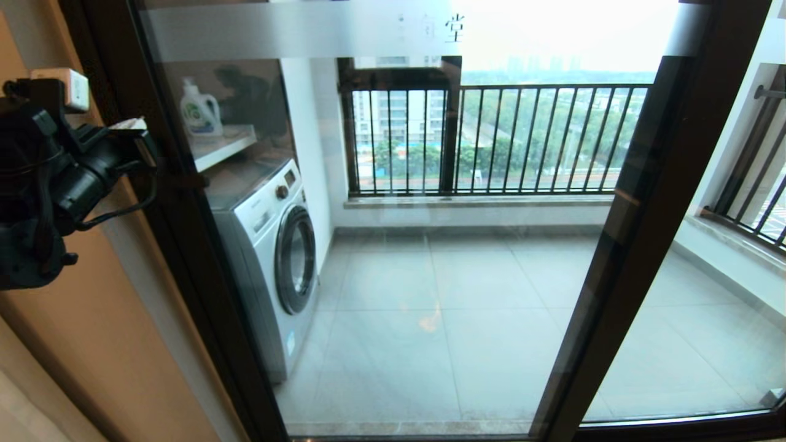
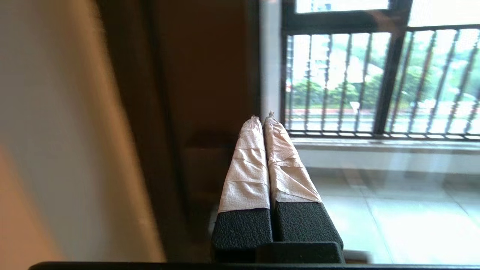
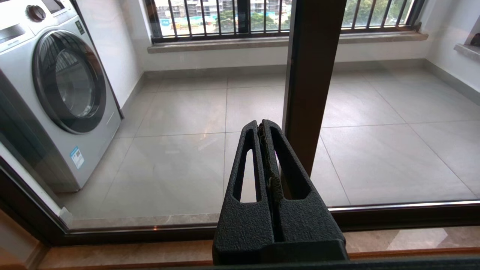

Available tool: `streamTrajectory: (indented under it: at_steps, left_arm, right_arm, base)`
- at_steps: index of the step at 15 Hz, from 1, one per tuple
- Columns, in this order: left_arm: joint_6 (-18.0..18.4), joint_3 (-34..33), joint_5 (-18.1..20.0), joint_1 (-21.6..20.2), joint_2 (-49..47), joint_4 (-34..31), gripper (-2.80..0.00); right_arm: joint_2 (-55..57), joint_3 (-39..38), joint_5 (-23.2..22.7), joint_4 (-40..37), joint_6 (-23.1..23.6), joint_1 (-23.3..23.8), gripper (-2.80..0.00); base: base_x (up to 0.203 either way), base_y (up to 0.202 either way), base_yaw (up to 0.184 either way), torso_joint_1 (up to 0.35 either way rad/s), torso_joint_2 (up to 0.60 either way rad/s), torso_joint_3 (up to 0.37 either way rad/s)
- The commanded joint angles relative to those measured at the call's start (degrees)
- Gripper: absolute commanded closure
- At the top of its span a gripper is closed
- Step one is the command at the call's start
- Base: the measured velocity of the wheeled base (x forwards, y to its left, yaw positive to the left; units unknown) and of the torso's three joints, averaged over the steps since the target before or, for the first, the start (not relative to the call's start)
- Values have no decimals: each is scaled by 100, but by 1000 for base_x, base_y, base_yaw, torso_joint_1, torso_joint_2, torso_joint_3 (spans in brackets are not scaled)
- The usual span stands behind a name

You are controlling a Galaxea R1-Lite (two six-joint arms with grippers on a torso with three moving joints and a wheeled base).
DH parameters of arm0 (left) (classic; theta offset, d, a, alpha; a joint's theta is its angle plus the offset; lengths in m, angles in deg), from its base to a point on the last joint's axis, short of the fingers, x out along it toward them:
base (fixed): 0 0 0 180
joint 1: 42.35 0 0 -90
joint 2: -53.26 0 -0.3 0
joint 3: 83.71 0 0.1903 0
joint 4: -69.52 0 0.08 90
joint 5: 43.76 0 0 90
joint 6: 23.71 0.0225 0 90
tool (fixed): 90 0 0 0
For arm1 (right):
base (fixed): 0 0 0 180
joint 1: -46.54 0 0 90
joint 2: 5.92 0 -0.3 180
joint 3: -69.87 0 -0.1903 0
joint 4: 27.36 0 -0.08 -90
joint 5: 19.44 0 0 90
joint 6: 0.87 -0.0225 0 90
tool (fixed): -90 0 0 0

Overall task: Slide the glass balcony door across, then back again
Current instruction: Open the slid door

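Glass balcony door [image 1: 393, 258] is seen filling most of head view, from dark brown upright at left of frame to slanted dark upright right of centre; frosted strip w/ Chinese characters [image 1: 439, 27] runs across top of frame. Door's left upright is seen right against the wall edge at left. Handle can't be made out in any view. A second dark-framed glass panel [image 1: 706, 319] is seen at lower right of frame, overlapped by the door's right upright. Left gripper [image 2: 263, 120] is seen at upper left of head view, by the door's left upright; in left wrist view its tape-wrapped fingers [image 2: 247, 165] are pressed together, nothing held btwn them, tips pointed at the dark frame and glass; contact w/ frame can't be told. Right gripper [image 3: 262, 125] is shown only in right wrist view, centre-bottom of frame, fingers closed on nothing, hovering low just beside the brown upright [image 3: 311, 75], above the bottom track. Thru the glass: washing machine [image 1: 276, 252] at left of frame, detergent bottle [image 1: 201, 110] on shelf [image 1: 224, 147] above it, tiled floor [image 1: 430, 319], black railing [image 1: 522, 138] at top centre.
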Motion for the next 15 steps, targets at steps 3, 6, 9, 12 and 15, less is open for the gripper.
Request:
streamTrajectory:
  at_steps: [3, 6, 9, 12, 15]
  left_arm:
    - [9, -13, -32, 333, -603, 20, 0]
    - [8, -417, -6, 300, -653, 33, 0]
    - [30, -529, -45, 185, -911, 42, 0]
    - [30, -720, -53, 159, -991, 45, 0]
    - [35, -890, -64, 154, -1161, 51, 0]
  right_arm:
    - [-1, -18, -2, 5, 2, -1, 0]
    - [7, -18, -2, 5, 2, -1, 0]
    - [7, -18, -2, 5, 2, -1, 0]
    - [7, -18, -2, 5, 2, -1, 0]
    - [-1, -18, -2, 5, 2, -1, 0]
  base:
    - [0, 0, 0, 0, 0, 0]
    - [0, 0, 0, 0, 0, 0]
    - [0, 0, 0, 0, 0, 0]
    - [0, 0, 0, 0, 0, 0]
    - [0, 0, 0, 0, 0, 0]
